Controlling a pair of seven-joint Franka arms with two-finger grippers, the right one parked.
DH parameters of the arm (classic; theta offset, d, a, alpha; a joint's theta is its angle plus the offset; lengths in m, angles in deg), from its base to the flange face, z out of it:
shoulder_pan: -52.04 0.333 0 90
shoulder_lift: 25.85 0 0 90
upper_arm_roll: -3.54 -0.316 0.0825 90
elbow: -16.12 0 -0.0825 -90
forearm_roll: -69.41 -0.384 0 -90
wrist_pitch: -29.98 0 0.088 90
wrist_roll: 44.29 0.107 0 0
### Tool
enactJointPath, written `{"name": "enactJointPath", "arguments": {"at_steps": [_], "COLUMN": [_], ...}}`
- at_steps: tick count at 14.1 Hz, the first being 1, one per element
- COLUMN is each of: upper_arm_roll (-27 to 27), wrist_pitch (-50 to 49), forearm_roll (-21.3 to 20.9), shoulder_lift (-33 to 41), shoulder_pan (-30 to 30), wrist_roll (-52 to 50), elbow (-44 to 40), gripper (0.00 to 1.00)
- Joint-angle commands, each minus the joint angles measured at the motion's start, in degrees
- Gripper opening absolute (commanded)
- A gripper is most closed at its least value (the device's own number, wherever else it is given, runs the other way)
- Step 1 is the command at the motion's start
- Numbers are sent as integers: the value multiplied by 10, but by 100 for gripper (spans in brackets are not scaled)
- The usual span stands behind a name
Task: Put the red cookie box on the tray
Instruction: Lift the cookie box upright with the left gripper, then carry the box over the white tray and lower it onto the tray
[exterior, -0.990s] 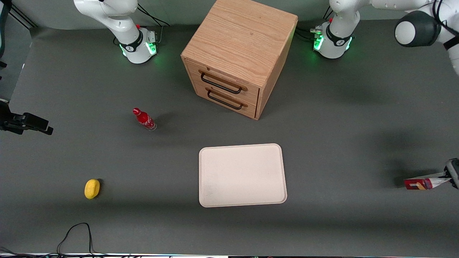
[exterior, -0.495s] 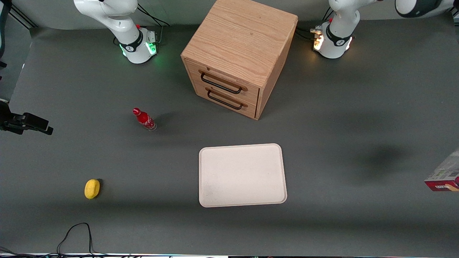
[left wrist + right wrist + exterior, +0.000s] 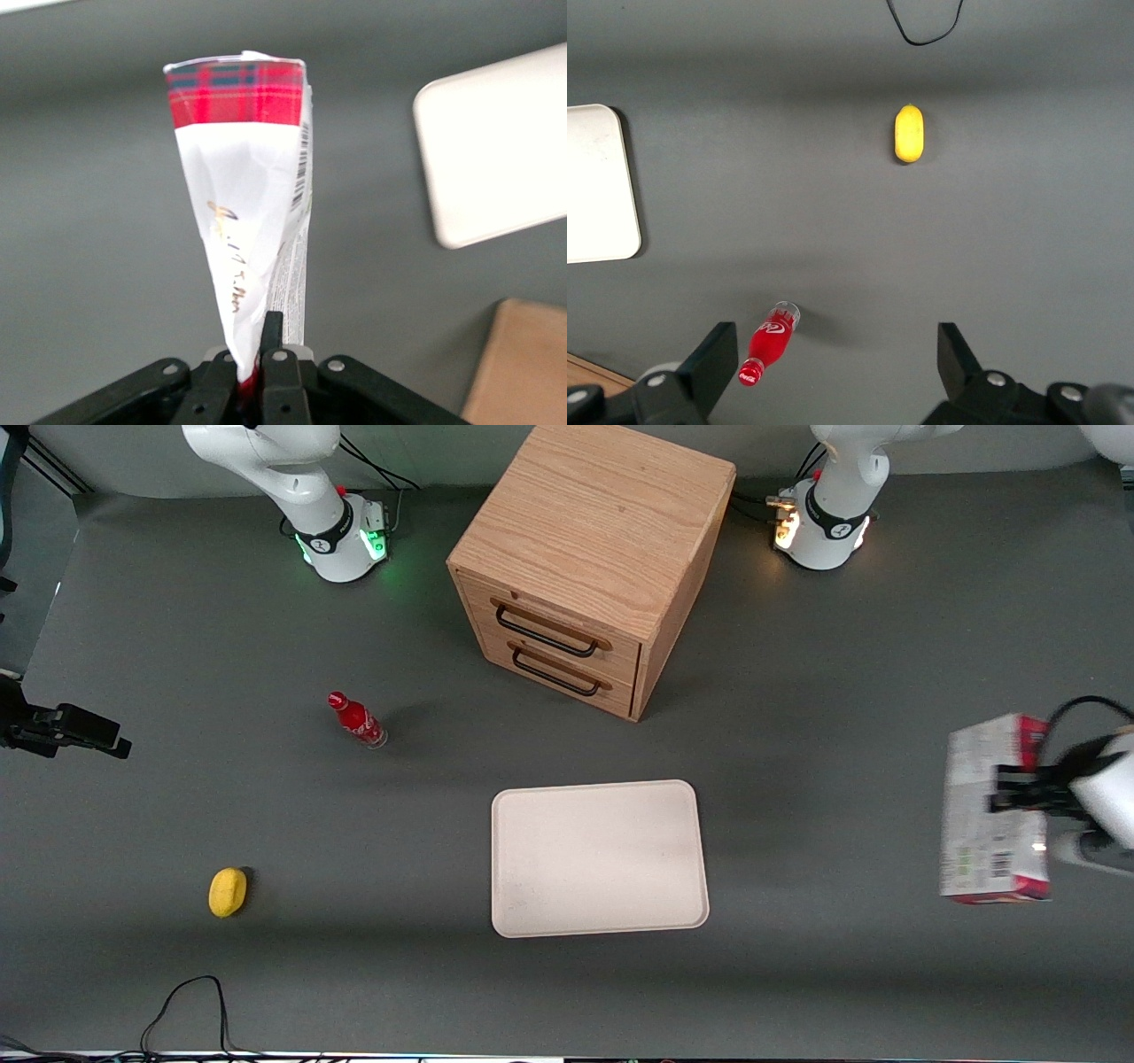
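The red cookie box (image 3: 990, 808) hangs in the air above the table toward the working arm's end, well apart from the tray. Its pale printed face with a barcode shows in the front view, with dark-red edges. My left gripper (image 3: 1010, 788) is shut on it about midway along its length. In the left wrist view the red cookie box (image 3: 252, 195) sticks out from the gripper (image 3: 252, 354), its tartan-red end farthest from the jaws. The cream tray (image 3: 598, 859) lies flat in the middle of the table with nothing on it; a corner of the tray (image 3: 496, 150) shows in the wrist view.
A wooden two-drawer cabinet (image 3: 589, 558) stands farther from the front camera than the tray. A small red bottle (image 3: 356, 720) and a yellow object (image 3: 228, 891) sit toward the parked arm's end. A black cable (image 3: 190, 992) loops near the table's front edge.
The gripper has lifted the box from low at the table's end, turned it so its long pale face shows, and carried it a little toward the tray.
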Motion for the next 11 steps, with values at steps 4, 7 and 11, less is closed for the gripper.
{"name": "enactJointPath", "arguments": {"at_steps": [4,7,11], "upper_arm_roll": [28,28,28], "wrist_pitch": [173,245,330], "forearm_roll": [-58,-110,-146], "shoulder_lift": [-59,-133,-182], "shoulder_pan": [-139,-188,-211], "wrist_roll": [-328,-380,-381], "elbow": [66,69,116], "gripper": [0,0,0]}}
